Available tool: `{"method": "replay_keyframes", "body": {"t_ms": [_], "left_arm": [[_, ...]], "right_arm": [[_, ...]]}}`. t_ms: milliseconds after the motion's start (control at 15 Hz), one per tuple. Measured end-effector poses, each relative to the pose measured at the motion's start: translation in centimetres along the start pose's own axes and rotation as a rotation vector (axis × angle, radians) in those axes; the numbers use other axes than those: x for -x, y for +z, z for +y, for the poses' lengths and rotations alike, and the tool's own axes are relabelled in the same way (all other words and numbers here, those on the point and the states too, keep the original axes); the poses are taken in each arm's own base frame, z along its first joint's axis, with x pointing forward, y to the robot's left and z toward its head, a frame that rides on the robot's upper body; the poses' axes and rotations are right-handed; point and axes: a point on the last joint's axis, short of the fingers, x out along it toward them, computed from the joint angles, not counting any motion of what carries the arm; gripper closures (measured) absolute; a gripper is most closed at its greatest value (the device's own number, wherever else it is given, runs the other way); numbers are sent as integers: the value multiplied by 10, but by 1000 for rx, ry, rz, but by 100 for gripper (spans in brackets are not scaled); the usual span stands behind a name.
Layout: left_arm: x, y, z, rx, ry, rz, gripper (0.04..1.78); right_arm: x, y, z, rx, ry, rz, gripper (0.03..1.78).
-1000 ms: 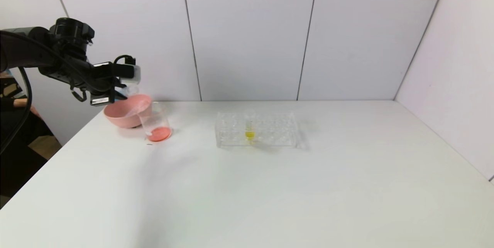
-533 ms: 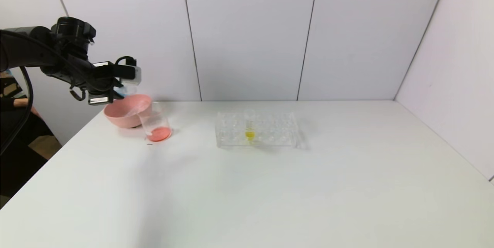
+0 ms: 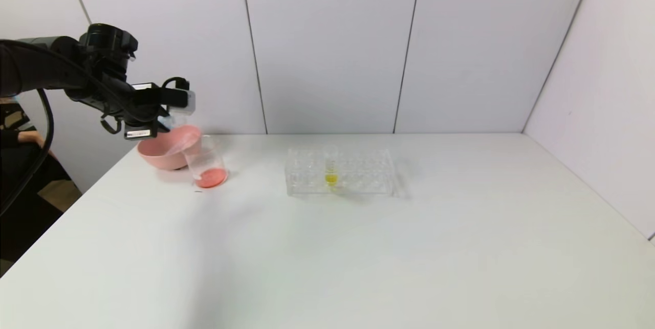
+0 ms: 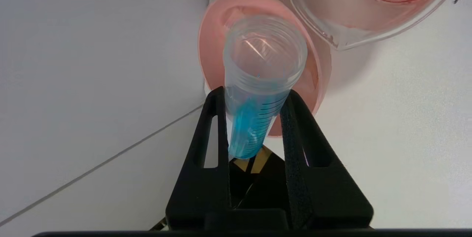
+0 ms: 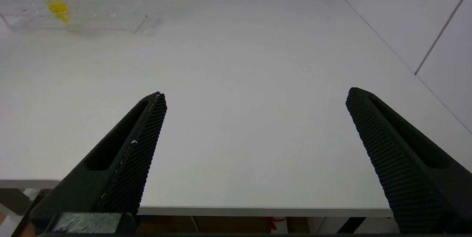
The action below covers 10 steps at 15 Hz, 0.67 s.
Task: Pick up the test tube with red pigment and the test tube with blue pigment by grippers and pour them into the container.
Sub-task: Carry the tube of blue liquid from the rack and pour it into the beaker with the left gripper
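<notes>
Left gripper (image 4: 254,95) fingers clamp blue tube (image 4: 258,93) (tip hidden) — right gripper (image 5: 254,97) spread.

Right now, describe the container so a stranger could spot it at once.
Start at the white table's far left corner, where a round pink bowl sits. Touching its right side stands the small clear tapered beaker; unlike the bowl, it is see-through with orange-red liquid at its bottom.

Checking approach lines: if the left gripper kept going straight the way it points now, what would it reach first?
Likely the pink bowl: the left gripper, shut on the test tube with blue pigment, points the tube's open mouth over it. The container sits just beside that line; depth is uncertain.
</notes>
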Motion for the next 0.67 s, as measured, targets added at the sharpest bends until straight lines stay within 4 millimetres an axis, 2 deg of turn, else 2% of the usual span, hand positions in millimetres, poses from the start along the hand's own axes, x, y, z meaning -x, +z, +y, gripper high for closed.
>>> {"method": "replay_keyframes", "body": {"t_ms": [667], "left_arm": [[-1,11,-1,-116,-1,50,138]], "right_arm": [[0,0,0,0,0,0,4]]}}
